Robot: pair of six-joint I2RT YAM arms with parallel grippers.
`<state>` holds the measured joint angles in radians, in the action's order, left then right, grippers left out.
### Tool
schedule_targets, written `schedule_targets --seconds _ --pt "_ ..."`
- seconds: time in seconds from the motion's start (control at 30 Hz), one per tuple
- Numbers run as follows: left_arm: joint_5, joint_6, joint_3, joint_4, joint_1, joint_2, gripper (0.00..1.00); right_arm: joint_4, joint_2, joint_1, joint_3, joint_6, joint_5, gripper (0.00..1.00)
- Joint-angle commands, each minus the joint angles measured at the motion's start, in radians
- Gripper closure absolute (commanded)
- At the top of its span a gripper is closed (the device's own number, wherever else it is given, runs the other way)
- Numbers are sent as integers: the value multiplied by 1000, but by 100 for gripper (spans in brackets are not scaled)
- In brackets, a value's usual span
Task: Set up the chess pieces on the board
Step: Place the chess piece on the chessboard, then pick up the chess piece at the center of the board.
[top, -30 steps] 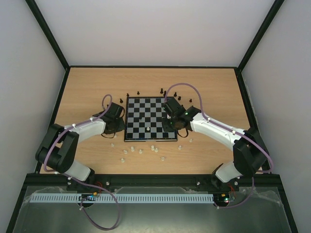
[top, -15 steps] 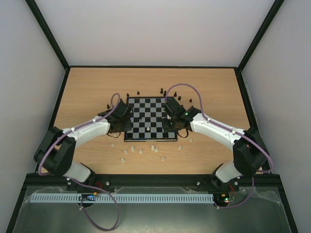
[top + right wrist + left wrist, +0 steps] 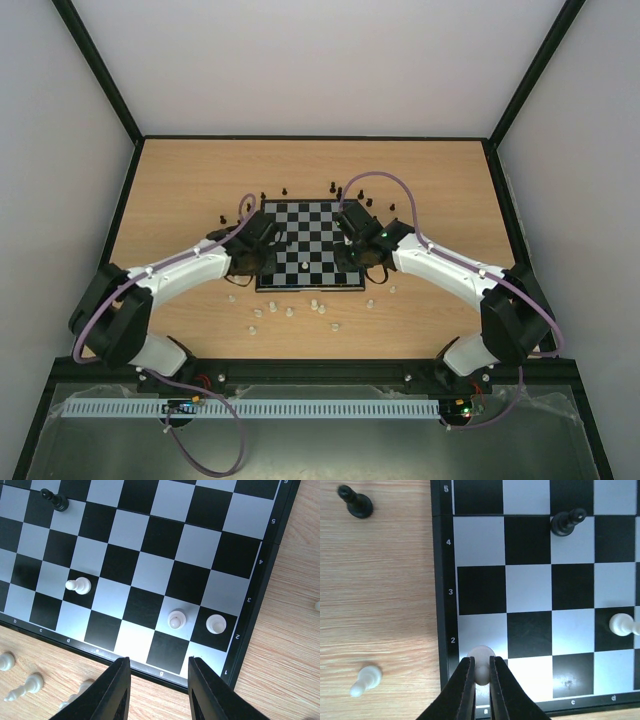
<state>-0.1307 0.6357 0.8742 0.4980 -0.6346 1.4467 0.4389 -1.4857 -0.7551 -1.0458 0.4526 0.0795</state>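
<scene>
L gripper [image 3: 481, 664], swung in over board [image 3: 445, 580] near-left corner, is pinching white pawn [image 3: 482, 654]; R gripper [image 3: 157, 662] is hovering part-open, empty, near-right corner.

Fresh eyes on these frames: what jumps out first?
The left gripper is pinched on a white piece at the board's near-left corner. The right gripper hangs open over the near-right edge, beside two white pawns standing on the second row. Loose white pieces litter the table in front; black pieces wait beyond the far edge.
</scene>
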Motion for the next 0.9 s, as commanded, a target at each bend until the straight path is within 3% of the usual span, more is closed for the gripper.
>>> schedule_targets --seconds 0.0,0.27,0.5,0.6,0.67,0.73,0.77,0.8,0.87 --pt "19 -20 14 -20 -2 62 95 28 17 -7 -1 -7 13 67" --pt "20 -30 27 -50 -2 135 93 28 19 -6 6 -6 15 67" --pt "17 -26 26 -45 -2 126 79 26 17 -7 7 -6 11 67" --pt "15 -25 32 -20 -2 91 65 26 23 -7 9 -6 11 67" --pt "-3 -32 50 16 -2 52 48 27 29 -6 7 -5 6 67" --pt "-42 -42 79 68 -2 -2 26 24 37 -6 6 -4 -3 67" --pt "-57 -51 92 89 -4 -34 6 22 43 -6 8 -3 -11 67" --pt "-72 -59 107 113 -4 -68 1 16 50 -7 10 -1 -21 66" --pt "-99 -59 130 154 -8 -139 1 9 60 -7 15 1 -38 63"
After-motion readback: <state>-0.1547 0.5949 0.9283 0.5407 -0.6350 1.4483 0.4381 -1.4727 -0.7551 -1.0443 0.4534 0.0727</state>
